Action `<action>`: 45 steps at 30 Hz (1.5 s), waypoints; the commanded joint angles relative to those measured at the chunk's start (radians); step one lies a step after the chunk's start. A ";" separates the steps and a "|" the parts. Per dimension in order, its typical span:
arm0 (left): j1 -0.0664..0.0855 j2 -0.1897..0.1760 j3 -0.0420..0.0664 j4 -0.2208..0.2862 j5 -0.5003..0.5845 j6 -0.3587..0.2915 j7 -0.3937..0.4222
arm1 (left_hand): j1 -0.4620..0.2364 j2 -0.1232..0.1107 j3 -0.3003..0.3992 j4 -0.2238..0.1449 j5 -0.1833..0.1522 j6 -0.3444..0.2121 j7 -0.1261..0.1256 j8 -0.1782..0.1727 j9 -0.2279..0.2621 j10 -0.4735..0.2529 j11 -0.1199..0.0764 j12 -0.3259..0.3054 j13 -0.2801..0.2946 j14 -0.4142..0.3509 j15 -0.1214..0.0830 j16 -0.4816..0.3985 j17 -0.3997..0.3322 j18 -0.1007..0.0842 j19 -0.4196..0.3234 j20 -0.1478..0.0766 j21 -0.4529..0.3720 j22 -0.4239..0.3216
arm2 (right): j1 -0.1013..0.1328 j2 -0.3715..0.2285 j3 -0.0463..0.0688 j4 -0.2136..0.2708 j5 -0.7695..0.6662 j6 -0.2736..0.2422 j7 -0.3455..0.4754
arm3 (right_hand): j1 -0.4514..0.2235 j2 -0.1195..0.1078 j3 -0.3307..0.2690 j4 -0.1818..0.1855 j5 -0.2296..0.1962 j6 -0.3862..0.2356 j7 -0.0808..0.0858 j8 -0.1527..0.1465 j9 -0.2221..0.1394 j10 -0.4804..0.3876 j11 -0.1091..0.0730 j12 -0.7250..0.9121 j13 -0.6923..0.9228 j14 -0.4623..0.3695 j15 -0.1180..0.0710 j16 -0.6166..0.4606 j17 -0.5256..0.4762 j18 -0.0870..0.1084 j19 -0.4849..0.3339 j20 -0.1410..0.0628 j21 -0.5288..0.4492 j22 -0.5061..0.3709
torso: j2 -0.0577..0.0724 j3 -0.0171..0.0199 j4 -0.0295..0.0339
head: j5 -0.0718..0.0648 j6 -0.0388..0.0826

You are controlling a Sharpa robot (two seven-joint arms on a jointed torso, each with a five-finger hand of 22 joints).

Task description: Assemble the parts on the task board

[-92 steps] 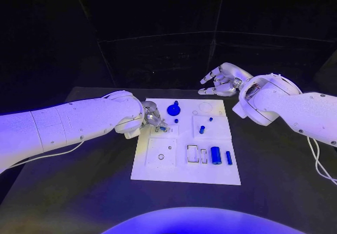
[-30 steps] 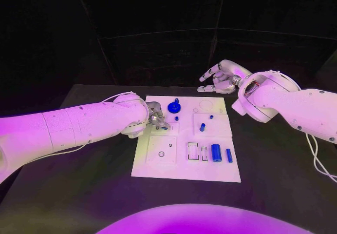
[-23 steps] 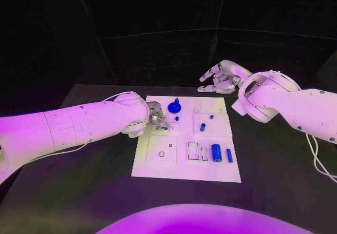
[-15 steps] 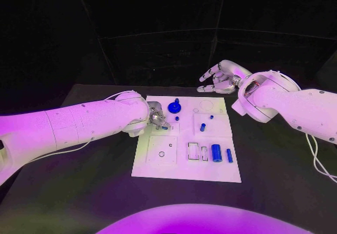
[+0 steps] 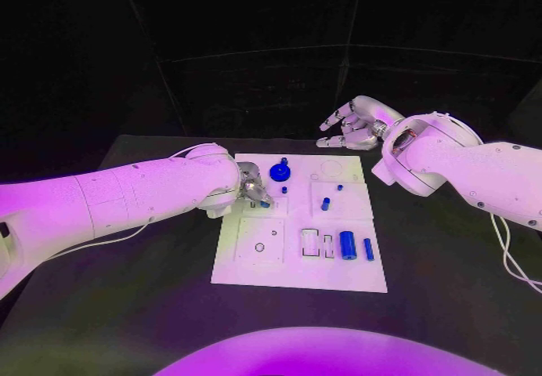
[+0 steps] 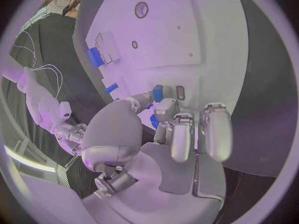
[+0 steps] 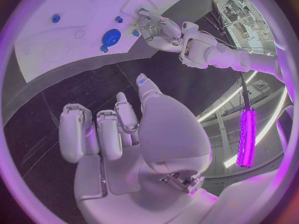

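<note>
Head view, flat white task board [image 5: 299, 270], stubby blue cylinder [image 5: 348, 247]

On the one white task board [image 5: 301, 270] I count about seven blue parts [image 5: 348, 247]; the smallest are hard to separate. Two hands [image 5: 352, 127] are near it.

Not much going on tbh, the left hand [image 5: 251, 193] just creeps a touch further over the task board [image 5: 301, 268] with its small blue part [image 5: 265, 204].
</note>
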 commanded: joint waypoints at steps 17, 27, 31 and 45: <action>-0.001 0.016 -0.005 -0.015 0.015 0.037 -0.006 | -0.012 0.032 0.010 0.009 0.005 0.019 -0.006 0.013 0.004 0.019 -0.003 0.024 0.021 0.106 -0.010 0.003 0.263 -0.014 0.028 -0.011 0.014 0.037 | 0.002 0.002 0.000 0.000 -0.002 0.008 0.004 | -0.001 0.007 0.000 0.004 0.007 0.006 -0.001 0.004 -0.001 0.004 -0.006 0.003 -0.001 0.066 -0.007 -0.005 0.100 0.019 -0.006 -0.004 -0.004 0.001 | -0.001 -0.0010 -0.0002 | -0.005 -0.001; 0.002 0.024 -0.005 -0.024 0.015 0.049 -0.006 | -0.040 0.035 -0.004 0.029 0.004 0.029 -0.009 0.016 0.003 0.027 -0.005 0.035 0.031 0.106 -0.012 0.003 0.263 -0.015 0.030 -0.012 0.018 0.045 | 0.002 0.002 0.000 0.001 -0.002 0.008 0.003 | -0.001 0.007 0.000 0.004 0.007 0.006 -0.001 0.004 -0.001 0.004 -0.006 0.003 -0.001 0.066 -0.007 -0.005 0.100 0.019 -0.006 -0.004 -0.004 0.001 | -0.001 -0.0008 0.0018 | -0.007 -0.002; 0.002 0.024 -0.005 -0.026 0.015 0.052 -0.006 | -0.052 0.038 -0.009 0.037 0.004 0.031 -0.010 0.015 0.002 0.029 -0.005 0.038 0.034 0.106 -0.012 0.003 0.263 -0.015 0.031 -0.013 0.019 0.046 | 0.002 0.001 0.000 0.001 -0.002 0.008 0.003 | -0.001 0.007 0.000 0.004 0.007 0.006 -0.001 0.004 -0.001 0.004 -0.006 0.003 -0.001 0.066 -0.007 -0.005 0.100 0.019 -0.006 -0.004 -0.004 0.001 | -0.001 -0.0010 0.0018 | -0.007 -0.002; 0.003 0.026 -0.005 -0.028 0.012 0.066 -0.007 | -0.093 0.024 -0.062 0.065 0.000 0.046 -0.013 0.019 0.000 0.037 -0.008 0.048 0.046 0.106 -0.013 0.003 0.263 -0.018 0.034 -0.014 0.026 0.059 | 0.002 0.000 0.000 0.003 -0.002 0.009 0.004 | 0.005 0.004 -0.004 0.005 0.007 0.006 -0.002 0.006 -0.002 0.003 -0.008 0.002 -0.003 0.066 -0.008 -0.007 0.098 0.019 -0.007 -0.005 -0.006 -0.001 | -0.001 -0.0010 0.0022 | -0.010 -0.003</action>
